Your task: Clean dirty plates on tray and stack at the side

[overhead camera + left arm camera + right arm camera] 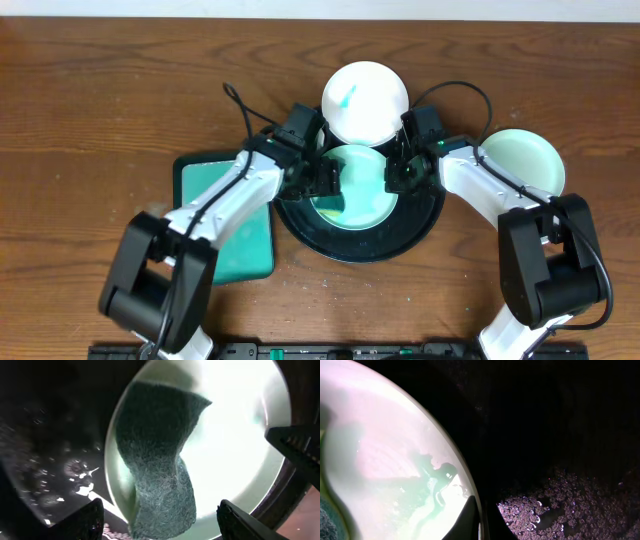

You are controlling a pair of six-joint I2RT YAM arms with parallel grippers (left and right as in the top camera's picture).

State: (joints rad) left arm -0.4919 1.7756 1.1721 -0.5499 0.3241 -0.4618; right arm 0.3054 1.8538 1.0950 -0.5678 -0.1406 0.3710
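A pale mint plate [362,195] lies on the black tray [420,228]. My right gripper [405,175] is shut on this plate's right rim; in the right wrist view its fingers [470,520] pinch the edge of the plate [385,445], which carries a teal smear. My left gripper [325,182] hangs open over the plate's left side. A dark green sponge [157,460] lies loose on the plate [235,435], between the spread fingers [90,520]. A white plate [365,100] with a teal smear sits at the tray's far rim. A second mint plate [525,160] rests on the table to the right.
A teal rectangular sponge tray [245,245] sits on the table left of the black tray, partly under my left arm. The black tray's floor [560,505] is wet with foam and droplets. Bare wooden table [90,120] surrounds everything.
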